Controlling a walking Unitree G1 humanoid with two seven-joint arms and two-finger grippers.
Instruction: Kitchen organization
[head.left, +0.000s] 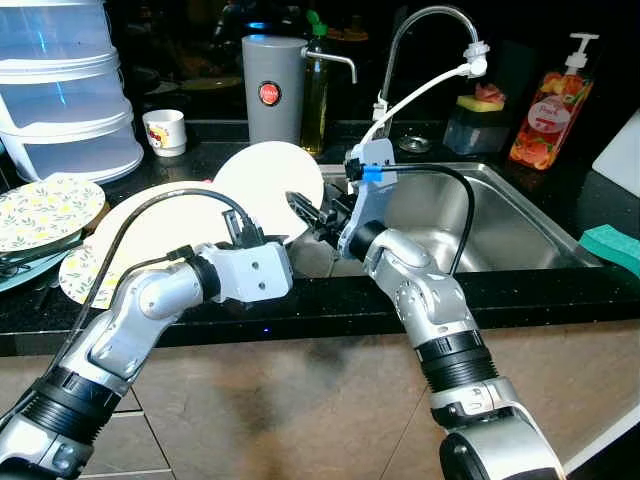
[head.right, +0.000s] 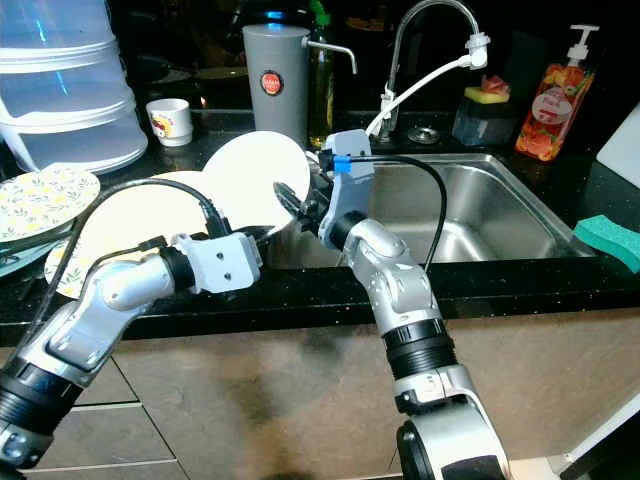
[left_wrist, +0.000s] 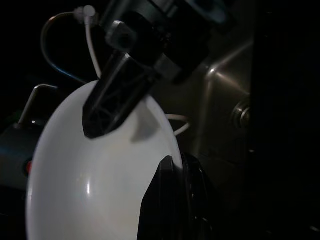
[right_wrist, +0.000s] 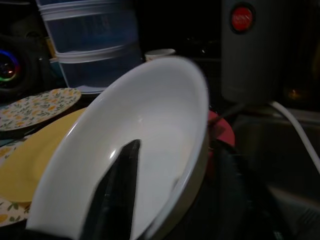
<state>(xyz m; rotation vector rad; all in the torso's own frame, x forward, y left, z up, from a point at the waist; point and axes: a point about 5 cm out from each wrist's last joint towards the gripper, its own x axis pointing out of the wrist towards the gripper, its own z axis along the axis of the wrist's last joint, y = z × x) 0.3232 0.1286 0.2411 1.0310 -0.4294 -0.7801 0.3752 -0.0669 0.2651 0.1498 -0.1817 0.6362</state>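
Just left of the stainless steel sink (head.left: 500, 215), above the black desk (head.left: 560, 290) edge, the round white ceramic plate (head.left: 268, 185) stands tilted, right gripper (head.left: 312, 212) open around its rim and left gripper (head.left: 262, 240) clamped on it—stiff, slippery, likely fragile, best gripped by the rim.

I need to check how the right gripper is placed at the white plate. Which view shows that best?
The right wrist view: one black finger lies across the white plate's inner face, its rim running between the fingers. The left wrist view shows that right gripper over the rim from the other side. The eye views show both grippers at the plate, less closely.
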